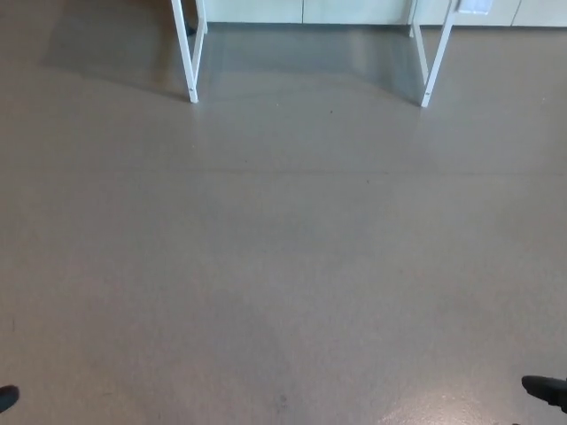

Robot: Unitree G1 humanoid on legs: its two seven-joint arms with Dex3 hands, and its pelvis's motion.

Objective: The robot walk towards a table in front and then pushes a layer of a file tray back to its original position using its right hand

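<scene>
no readable writing or brand marks anywhere. grey-brown floor [283, 266] fills most of the view. far side: two white table legs [188, 53], one far left, one far right, tabletop cut off by the top edge. pale wall panel [301, 11] behind the legs. file tray not visible, so its look and position can't be told. black tip of left hand [7, 397] at near left edge, black tip of right hand [546, 390] at near right edge; can't tell whether either is clenched or released.
</scene>
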